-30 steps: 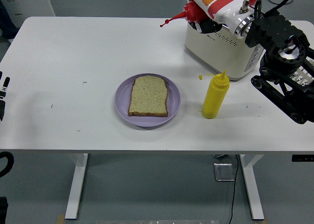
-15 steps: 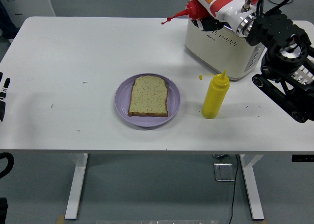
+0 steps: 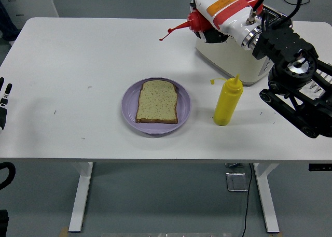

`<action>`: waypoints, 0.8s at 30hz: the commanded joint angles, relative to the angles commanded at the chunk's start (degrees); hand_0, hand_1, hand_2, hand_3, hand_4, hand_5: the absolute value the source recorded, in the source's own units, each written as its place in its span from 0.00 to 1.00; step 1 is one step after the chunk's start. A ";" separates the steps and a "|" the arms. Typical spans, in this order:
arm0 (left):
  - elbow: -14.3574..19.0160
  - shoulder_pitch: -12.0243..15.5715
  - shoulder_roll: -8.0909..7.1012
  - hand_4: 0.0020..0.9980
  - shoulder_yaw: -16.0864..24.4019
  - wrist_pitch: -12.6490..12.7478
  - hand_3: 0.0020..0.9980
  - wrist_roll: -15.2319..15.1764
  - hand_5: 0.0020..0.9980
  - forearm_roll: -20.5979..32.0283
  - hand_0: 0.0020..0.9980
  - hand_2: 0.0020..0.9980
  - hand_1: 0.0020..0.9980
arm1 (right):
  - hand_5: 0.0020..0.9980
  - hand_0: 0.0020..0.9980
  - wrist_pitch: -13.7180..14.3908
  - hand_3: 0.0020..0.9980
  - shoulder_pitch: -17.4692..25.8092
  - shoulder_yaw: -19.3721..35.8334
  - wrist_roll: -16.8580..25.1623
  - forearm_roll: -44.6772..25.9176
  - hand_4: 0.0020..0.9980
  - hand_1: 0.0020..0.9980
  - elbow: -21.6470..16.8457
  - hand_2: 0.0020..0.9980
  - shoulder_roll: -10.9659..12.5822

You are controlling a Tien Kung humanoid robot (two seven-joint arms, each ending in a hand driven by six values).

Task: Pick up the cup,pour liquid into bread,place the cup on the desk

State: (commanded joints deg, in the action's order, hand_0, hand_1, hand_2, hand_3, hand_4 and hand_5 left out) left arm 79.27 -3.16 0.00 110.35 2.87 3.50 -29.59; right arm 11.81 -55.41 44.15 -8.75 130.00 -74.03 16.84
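Right now my right hand (image 3: 220, 11) grips the red squeeze bottle (image 3: 193, 22) lying near horizontal above the toaster (image 3: 233, 53), nozzle pointing left and slightly down, well short of the bread (image 3: 157, 101).

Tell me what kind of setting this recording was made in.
Probably a lab or office test bench staged as a breakfast spot, not a real kitchen: a bare white desk on a grey floor, holding a toaster, a yellow squeeze bottle and bread on a purple plate.

Yellow bottle (image 3: 227, 104) beside white toaster (image 3: 234, 51)
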 joint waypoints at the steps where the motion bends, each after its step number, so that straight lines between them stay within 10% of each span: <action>1: 0.00 -0.02 0.00 0.63 -0.01 0.00 0.76 0.00 1.00 0.00 0.82 0.85 0.81 | 0.21 0.03 1.71 0.33 0.80 1.99 0.06 -0.60 0.71 0.05 -0.45 0.21 -0.10; 7: -0.01 -0.23 0.00 0.63 0.01 0.02 0.76 -0.02 1.00 0.03 0.82 0.85 0.81 | 0.21 0.03 9.11 0.34 6.13 13.64 3.70 -12.63 0.71 0.05 -2.37 0.21 -0.20; 14: 0.00 -0.47 0.00 0.63 0.06 0.05 0.76 0.00 1.00 0.03 0.82 0.85 0.81 | 0.20 0.03 6.12 0.34 15.75 26.00 17.16 -29.76 0.70 0.07 -3.12 0.22 -0.65; 24: 0.02 -0.50 0.00 0.63 -0.09 0.19 0.76 0.08 1.00 0.13 0.81 0.85 0.81 | 0.21 0.03 5.47 0.34 26.92 32.77 22.62 -53.51 0.71 0.07 -2.66 0.22 -1.44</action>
State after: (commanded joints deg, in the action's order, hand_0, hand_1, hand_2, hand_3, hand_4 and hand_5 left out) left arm 79.28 -3.65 0.00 110.26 3.06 3.58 -29.46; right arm 17.28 -28.49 76.92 13.86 76.49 -76.69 15.40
